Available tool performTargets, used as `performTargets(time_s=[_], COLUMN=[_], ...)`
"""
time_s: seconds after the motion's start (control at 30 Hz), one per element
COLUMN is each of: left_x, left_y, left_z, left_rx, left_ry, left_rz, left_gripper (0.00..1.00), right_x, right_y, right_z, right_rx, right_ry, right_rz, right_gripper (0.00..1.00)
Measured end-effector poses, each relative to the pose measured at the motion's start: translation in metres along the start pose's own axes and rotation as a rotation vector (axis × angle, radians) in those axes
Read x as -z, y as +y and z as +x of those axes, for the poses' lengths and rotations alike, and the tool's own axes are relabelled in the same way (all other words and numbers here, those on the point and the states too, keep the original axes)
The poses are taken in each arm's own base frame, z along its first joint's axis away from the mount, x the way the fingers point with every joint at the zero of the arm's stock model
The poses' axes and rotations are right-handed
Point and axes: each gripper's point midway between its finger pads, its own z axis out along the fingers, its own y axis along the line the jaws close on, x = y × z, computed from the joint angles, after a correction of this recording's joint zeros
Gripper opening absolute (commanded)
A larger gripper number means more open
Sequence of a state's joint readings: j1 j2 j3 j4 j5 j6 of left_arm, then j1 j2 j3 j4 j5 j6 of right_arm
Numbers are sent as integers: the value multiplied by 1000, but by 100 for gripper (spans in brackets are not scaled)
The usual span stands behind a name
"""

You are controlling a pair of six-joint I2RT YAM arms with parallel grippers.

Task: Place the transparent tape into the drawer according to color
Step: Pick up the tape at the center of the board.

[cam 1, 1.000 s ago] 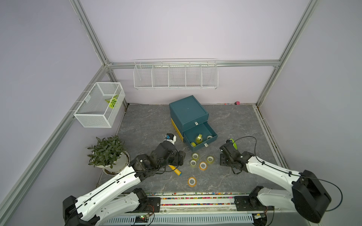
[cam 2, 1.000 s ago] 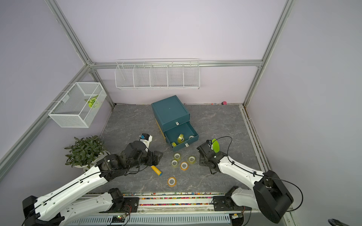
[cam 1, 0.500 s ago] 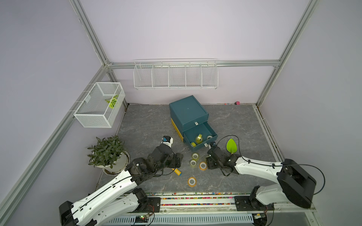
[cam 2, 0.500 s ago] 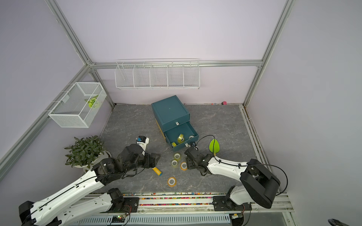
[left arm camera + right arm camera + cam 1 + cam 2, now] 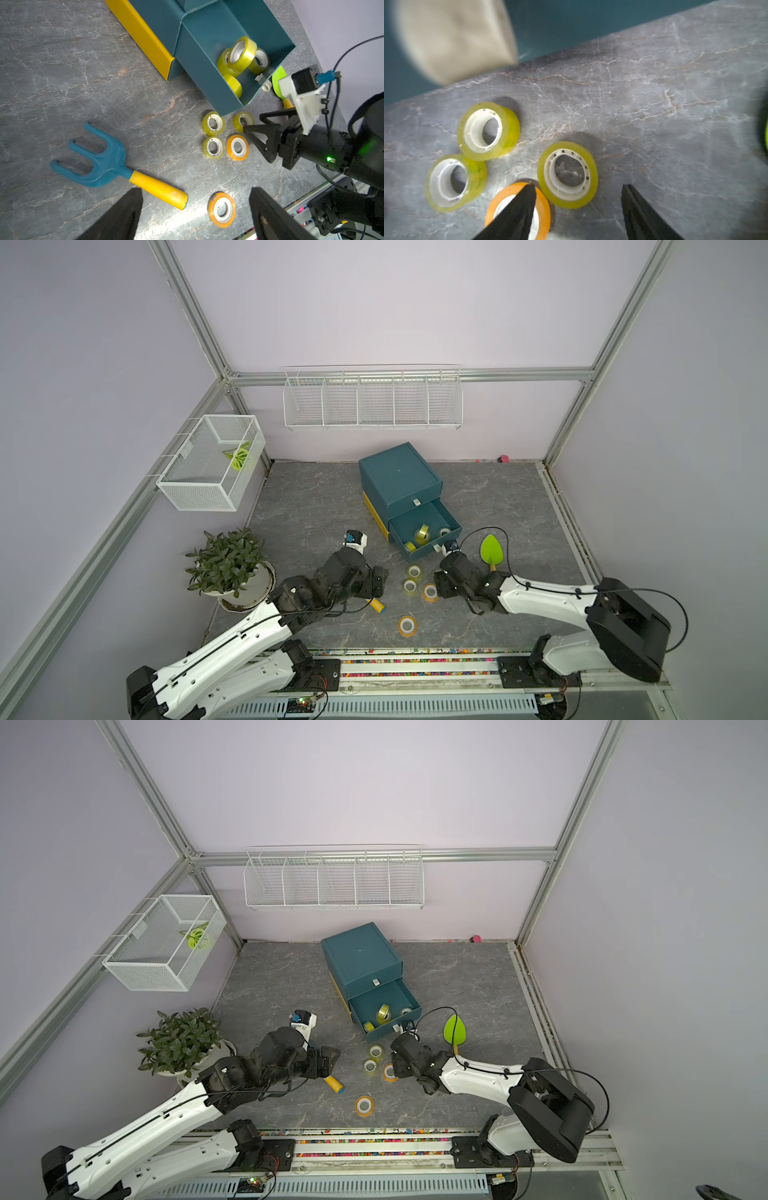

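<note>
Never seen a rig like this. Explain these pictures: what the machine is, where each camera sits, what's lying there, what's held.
Two white robot arms work over a grey table. Two pictures look down from overhead; two come from cameras on the arms' wrists. The teal box has an open drawer holding yellow-green tape rolls. On the table lie three more yellow-green rolls, two orange rolls, a blue fork and a green trowel. The left gripper and right gripper are open, holding nothing; the right one is poised at a yellow-green roll.

Three yellow-green tape rolls point(image 5: 510, 133) lie beside the orange roll point(image 5: 544, 205). The right end effector point(image 5: 577, 186) gapes — one finger point(image 5: 517, 212) overlapping that roll.
</note>
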State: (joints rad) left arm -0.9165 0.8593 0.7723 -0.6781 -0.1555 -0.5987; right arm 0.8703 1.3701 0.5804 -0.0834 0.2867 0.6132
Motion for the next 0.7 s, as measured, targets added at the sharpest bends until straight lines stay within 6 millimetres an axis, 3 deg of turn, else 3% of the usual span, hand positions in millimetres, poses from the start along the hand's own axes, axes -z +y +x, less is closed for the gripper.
performTargets(time_s=[0.17,0.43,0.7], left_x=[-3,-5,-5], left_y=[1,0,0], left_z=[4,3,3], left_rx=[-2,-2,0], left_ry=[13,11,10], left_rz=[-5,-4,-3], left_gripper=[86,86,86], right_x=[10,-19,-26], right_y=[3,-1,-2], right_z=[-10,14,5], right_rx=[-12,18,-21], right_ry=[-40,66,55], right_rz=[-24,32,79], right_gripper=[71,70,61])
